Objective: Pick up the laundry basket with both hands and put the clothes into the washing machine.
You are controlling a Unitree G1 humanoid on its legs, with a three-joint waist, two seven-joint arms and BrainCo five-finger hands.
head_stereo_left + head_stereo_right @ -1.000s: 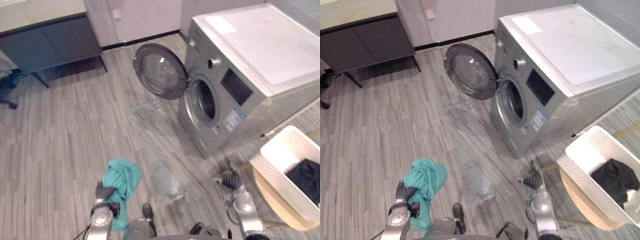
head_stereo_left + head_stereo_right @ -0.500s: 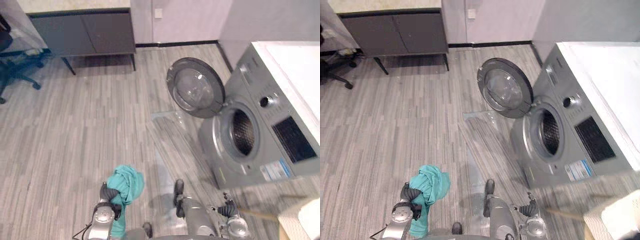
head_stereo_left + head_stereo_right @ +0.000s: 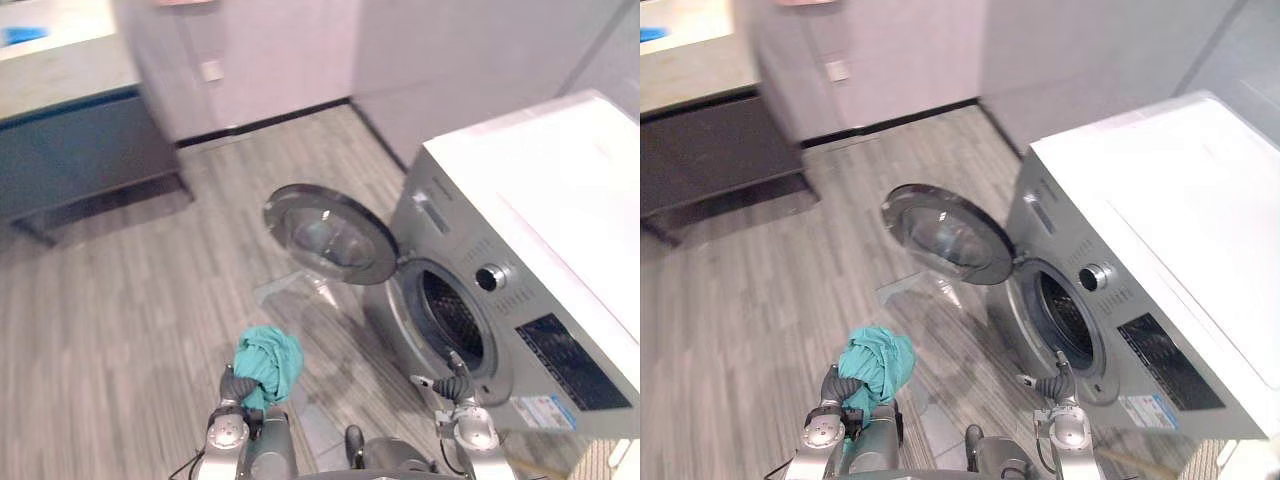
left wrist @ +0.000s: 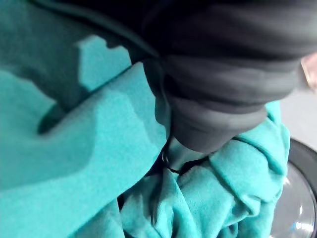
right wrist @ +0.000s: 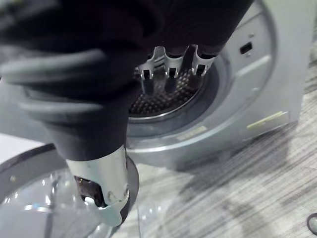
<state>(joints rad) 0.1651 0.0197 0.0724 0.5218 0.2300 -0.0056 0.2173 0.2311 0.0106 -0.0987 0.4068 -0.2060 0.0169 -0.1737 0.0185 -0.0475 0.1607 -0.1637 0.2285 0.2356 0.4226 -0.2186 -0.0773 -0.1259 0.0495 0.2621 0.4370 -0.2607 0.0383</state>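
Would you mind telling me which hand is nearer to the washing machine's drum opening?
The right. The right hand hangs just in front of the drum opening; the left hand, clutching the teal garment, is farther off to the left.

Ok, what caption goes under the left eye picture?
The robot's left hand grips a teal cloth before the open washing machine.

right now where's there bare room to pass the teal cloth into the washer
The drum opening looks empty, its door swung wide. Bare floor runs from the door to the cabinet. It is crowded before the opening's lower edge, where the right hand hovers; the left hand with the teal cloth would likely pass above it.
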